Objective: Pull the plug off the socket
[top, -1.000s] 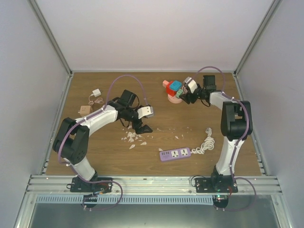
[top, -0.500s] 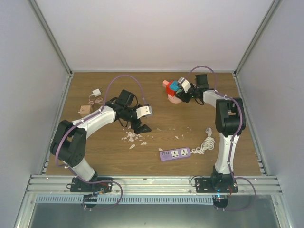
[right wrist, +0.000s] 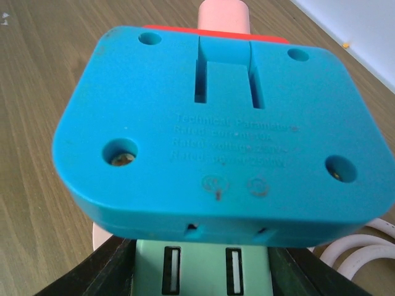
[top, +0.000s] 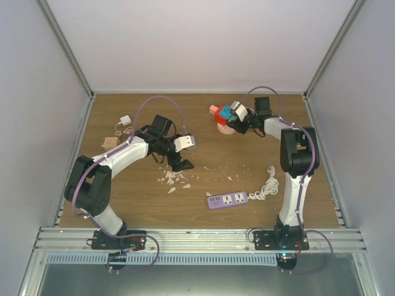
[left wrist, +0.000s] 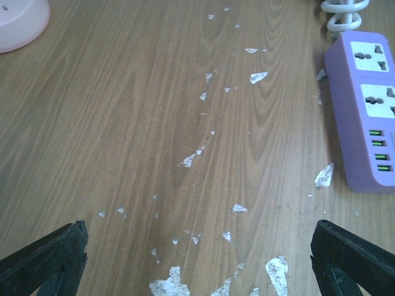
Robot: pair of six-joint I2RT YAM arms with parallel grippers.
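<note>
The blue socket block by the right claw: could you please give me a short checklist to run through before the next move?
1. Right claw at the blue socket block: ok, the block fills the right wrist view.
2. Grip closed on the block: cannot tell, the fingertips are hidden.
3. Plug still seated: cannot tell, only the block's back shows.
4. Left claw free: ok, open over bare wood and white scraps.
5. Purple power strip out of the way: ok, apart from both claws.
</note>
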